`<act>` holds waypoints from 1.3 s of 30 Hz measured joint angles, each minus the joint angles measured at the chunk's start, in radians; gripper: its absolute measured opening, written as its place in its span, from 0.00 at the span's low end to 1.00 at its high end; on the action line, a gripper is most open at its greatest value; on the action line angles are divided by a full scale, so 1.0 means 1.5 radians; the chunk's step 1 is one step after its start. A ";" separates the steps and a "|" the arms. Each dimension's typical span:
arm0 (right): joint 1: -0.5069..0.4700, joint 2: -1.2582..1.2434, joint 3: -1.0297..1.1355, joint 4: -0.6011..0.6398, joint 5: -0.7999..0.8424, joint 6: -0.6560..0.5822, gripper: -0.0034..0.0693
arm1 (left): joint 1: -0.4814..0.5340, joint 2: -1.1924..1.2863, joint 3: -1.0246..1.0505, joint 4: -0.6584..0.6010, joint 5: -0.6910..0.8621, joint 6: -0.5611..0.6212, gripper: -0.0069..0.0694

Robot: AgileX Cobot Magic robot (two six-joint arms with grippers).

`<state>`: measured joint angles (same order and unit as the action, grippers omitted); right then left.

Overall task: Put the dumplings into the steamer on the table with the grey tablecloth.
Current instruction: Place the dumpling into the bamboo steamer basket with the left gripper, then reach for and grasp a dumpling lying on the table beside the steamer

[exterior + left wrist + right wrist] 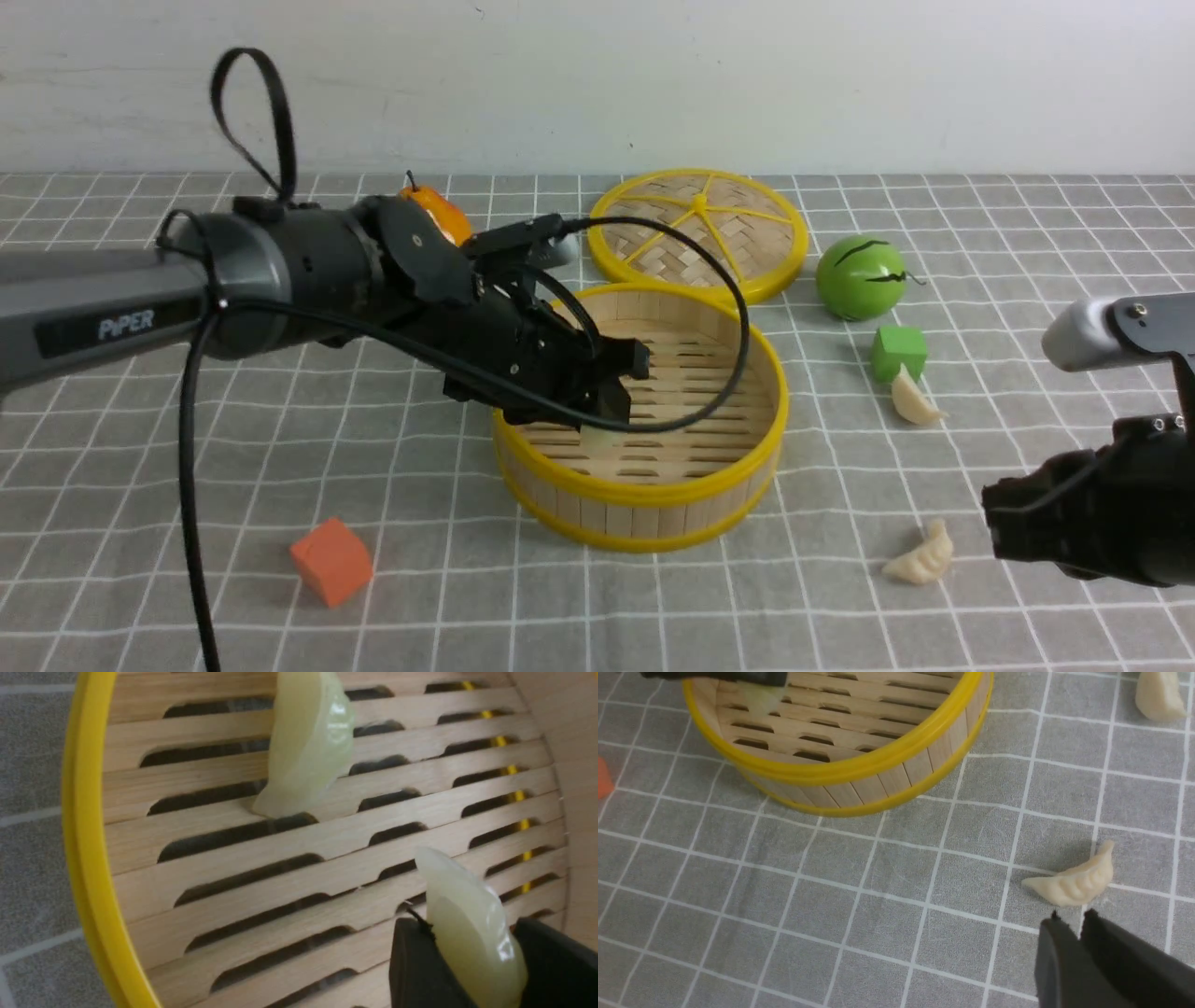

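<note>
1. Clamps a green dumpling [472, 933] in the left gripper [624, 387], low over the slats inside the steamer [644, 490]; from the front, hard to make out behind fingers and cable.
2. Shows a second green dumpling [308, 742] lying on the slats, apart from the first, cropped at the wrist view's edge.
3. Holds the right gripper [1071, 919] parted only a crack, empty, just short of a white dumpling [1073, 884] on the cloth [420, 523] right of the steamer; arm cropped at the frame edge.
4. Shows a far white dumpling [913, 397] right beside a green cube [900, 351].
5. Half hides an orange fruit [443, 213] behind the left arm.
6. Puts the lid [695, 229] close behind the steamer; contact impossible to judge.
7. Offers open cloth before the steamer, save an orange cube [331, 562] near left.
</note>
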<state>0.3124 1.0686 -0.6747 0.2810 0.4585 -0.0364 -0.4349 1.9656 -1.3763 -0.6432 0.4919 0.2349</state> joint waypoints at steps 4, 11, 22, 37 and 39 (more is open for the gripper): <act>0.000 0.000 0.000 0.000 0.000 0.000 0.15 | -0.002 0.009 0.000 0.036 -0.002 -0.042 0.59; 0.000 0.000 0.000 -0.006 0.007 0.000 0.17 | -0.002 -0.019 -0.009 0.116 0.021 -0.133 0.76; -0.005 0.117 -0.149 -0.069 0.117 0.002 0.49 | -0.002 -0.223 -0.096 0.184 0.193 -0.120 0.67; -0.124 0.491 -0.357 -0.084 0.022 0.005 0.62 | -0.002 -0.605 0.182 0.384 0.348 -0.178 0.07; -0.125 0.547 -0.410 -0.085 0.017 0.000 0.61 | -0.002 -0.658 0.262 0.414 0.322 -0.186 0.07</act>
<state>0.1256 1.8890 -1.2892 0.1532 0.4839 -0.0359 -0.4379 0.9784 -0.9827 -0.0226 0.9749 -0.0435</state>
